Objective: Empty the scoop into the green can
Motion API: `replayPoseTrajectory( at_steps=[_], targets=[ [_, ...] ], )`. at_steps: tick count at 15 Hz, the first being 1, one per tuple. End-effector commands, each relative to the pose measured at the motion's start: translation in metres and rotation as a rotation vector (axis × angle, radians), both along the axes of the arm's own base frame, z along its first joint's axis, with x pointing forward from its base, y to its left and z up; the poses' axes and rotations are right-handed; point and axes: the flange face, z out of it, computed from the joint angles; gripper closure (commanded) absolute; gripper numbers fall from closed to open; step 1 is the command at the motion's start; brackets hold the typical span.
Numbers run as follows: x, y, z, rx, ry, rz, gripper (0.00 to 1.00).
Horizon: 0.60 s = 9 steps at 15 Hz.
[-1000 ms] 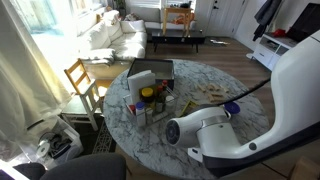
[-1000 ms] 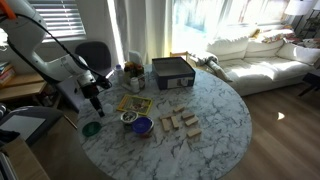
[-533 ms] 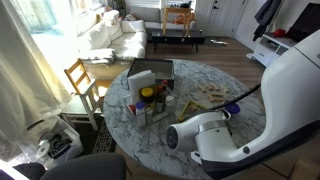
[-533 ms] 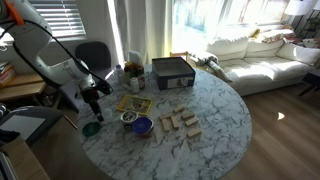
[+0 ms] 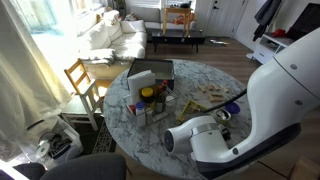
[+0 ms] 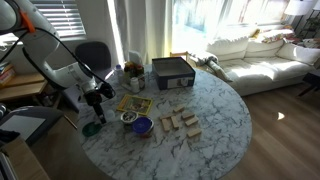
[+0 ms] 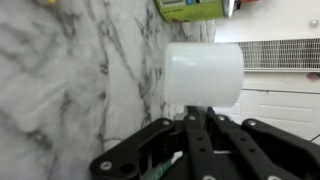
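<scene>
My gripper (image 7: 197, 112) is shut on the dark handle of a white scoop (image 7: 203, 73), whose round cup lies on its side over the marble. In an exterior view the gripper (image 6: 97, 96) hangs at the table's edge, just above the green can (image 6: 90, 128), a small low dark-green round container. A sliver of green (image 7: 163, 170) shows under the fingers in the wrist view. What is inside the scoop is hidden. In an exterior view (image 5: 215, 135) the arm's white body covers the gripper and the can.
Close to the can on the round marble table (image 6: 215, 125) are a purple bowl (image 6: 142, 126), a small white cup (image 6: 127, 118) and a yellow-green book (image 6: 133, 103). Wooden blocks (image 6: 180, 122) and a dark box (image 6: 172, 72) lie farther off. A wooden chair (image 5: 82, 78) stands beside the table.
The arm's white links have moved a little and fill about as much of the exterior view as before. The gripper has shifted slightly over the green can, still holding the scoop.
</scene>
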Motion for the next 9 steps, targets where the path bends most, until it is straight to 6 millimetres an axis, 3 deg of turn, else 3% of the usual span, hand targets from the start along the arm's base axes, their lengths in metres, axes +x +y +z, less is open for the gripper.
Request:
replayPoseTrajectory(
  at_steps=[1,6,8,9],
  targets=[
    [0.008,-0.001,-0.011,0.004,0.036,0.021,0.98],
    [0.010,-0.004,-0.020,0.001,0.067,0.023,0.97],
    [0.010,-0.004,-0.022,0.001,0.083,0.029,0.86],
    [0.011,-0.004,-0.021,0.001,0.085,0.031,0.69]
  ],
)
